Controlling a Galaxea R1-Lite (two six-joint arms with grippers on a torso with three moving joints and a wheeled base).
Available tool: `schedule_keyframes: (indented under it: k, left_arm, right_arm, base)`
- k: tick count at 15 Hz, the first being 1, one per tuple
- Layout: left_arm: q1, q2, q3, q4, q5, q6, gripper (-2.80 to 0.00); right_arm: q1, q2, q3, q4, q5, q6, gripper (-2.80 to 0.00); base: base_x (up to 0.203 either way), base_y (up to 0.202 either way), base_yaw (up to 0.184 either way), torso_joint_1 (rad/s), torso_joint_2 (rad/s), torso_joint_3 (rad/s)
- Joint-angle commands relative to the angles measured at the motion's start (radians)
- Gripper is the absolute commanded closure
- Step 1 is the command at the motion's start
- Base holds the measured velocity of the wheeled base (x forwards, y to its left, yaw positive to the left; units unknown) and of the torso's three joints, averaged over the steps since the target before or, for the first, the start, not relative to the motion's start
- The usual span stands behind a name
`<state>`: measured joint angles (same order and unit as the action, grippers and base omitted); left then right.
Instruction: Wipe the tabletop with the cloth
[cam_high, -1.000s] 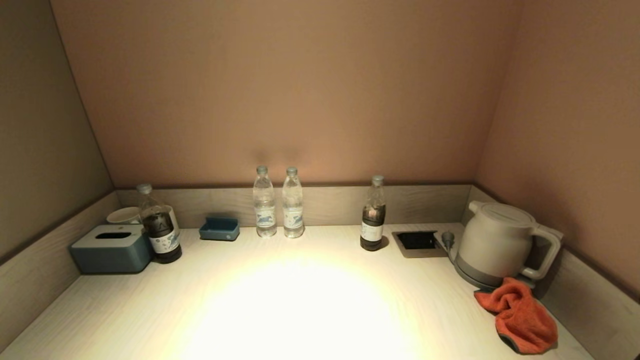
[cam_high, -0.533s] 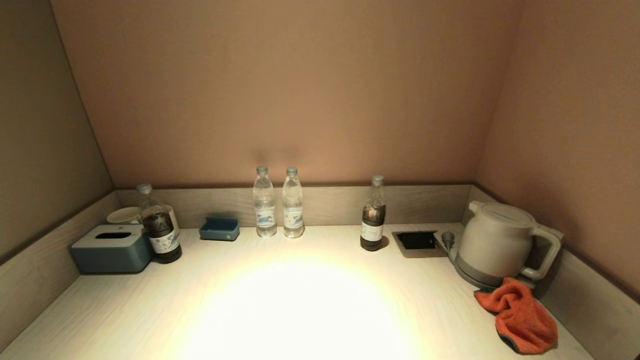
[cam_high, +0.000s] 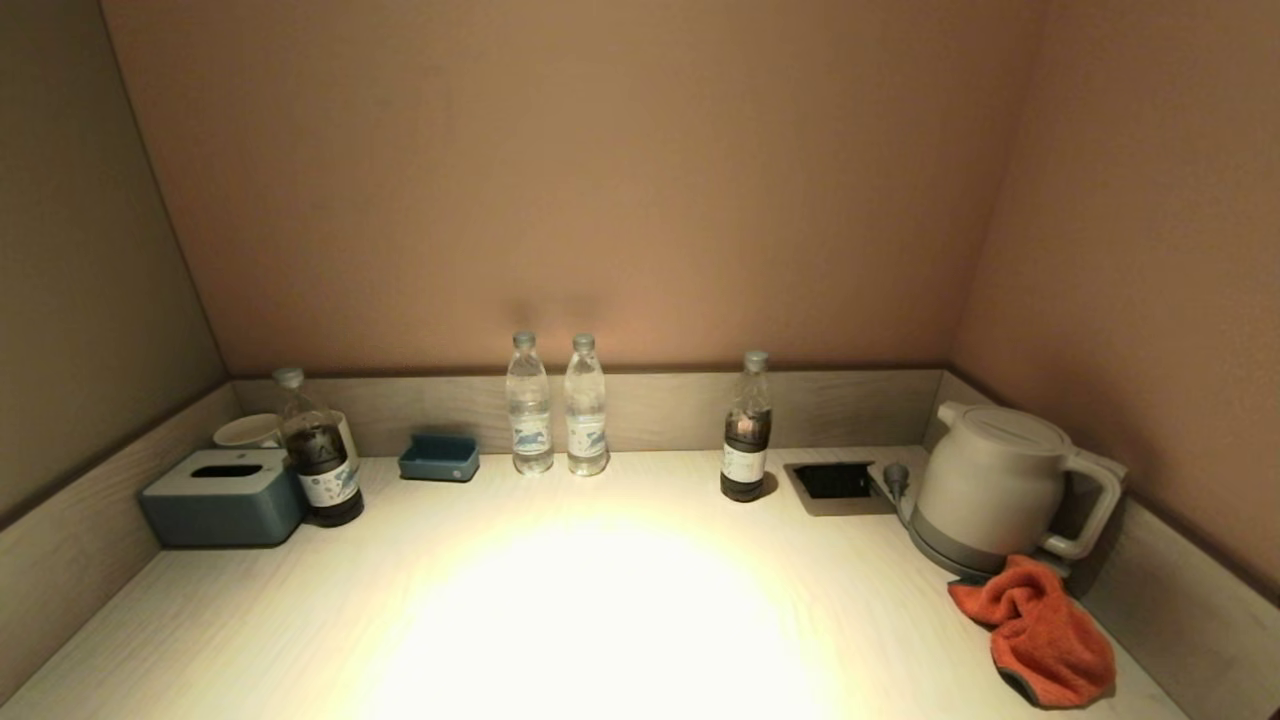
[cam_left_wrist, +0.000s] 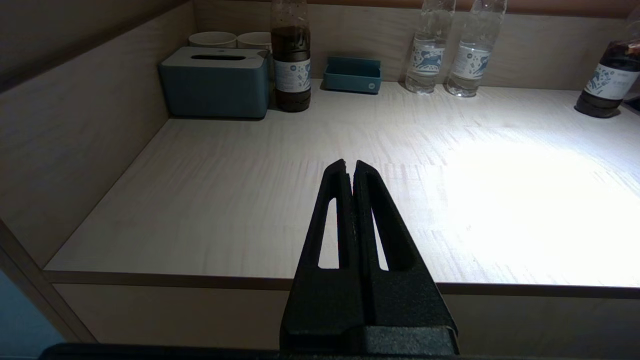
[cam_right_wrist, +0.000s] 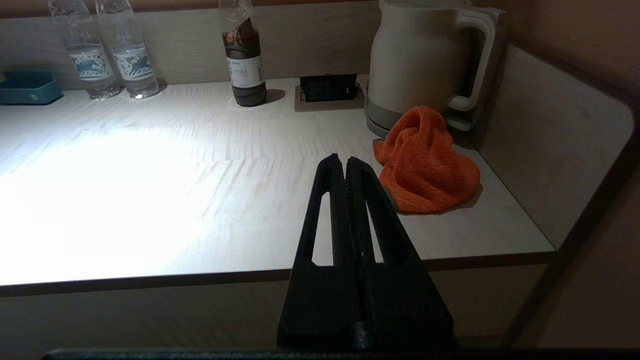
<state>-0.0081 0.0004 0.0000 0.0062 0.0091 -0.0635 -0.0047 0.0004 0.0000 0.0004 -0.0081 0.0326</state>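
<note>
Crumpled fluffy orange cloth (cam_high: 1040, 628), smooth tabletop (cam_high: 600, 600)

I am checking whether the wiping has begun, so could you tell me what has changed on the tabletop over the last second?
Nothing has visibly changed. The orange cloth lies crumpled by the kettle as before, untouched, and the bottles, tissue box and blue tray stand where they were. Neither arm has entered the head view; the left gripper and right gripper are shut, back at the tabletop's front edge.

Hotel-room refreshment nook: kettle (cam_high: 990, 488), water bottles (cam_high: 556, 405), cups (cam_high: 250, 431), tissue box (cam_high: 222, 496).
</note>
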Motion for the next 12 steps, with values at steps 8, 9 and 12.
schedule_keyframes:
  k: [8,9,12]
  left_arm:
    - [0.000,0.000,0.000,0.000,0.000,-0.001,0.00]
    - [0.000,0.000,0.000,0.000,0.000,-0.001,0.00]
    - [0.000,0.000,0.000,0.000,0.000,-0.001,0.00]
  right_arm:
    - [0.000,0.000,0.000,0.000,0.000,0.000,0.00]
    - [0.000,0.000,0.000,0.000,0.000,-0.002,0.00]
    - [0.000,0.000,0.000,0.000,0.000,-0.001,0.00]
  base:
    - [0.000,0.000,0.000,0.000,0.00,0.000]
    - [0.000,0.000,0.000,0.000,0.00,0.000]
    - [0.000,0.000,0.000,0.000,0.00,0.000]
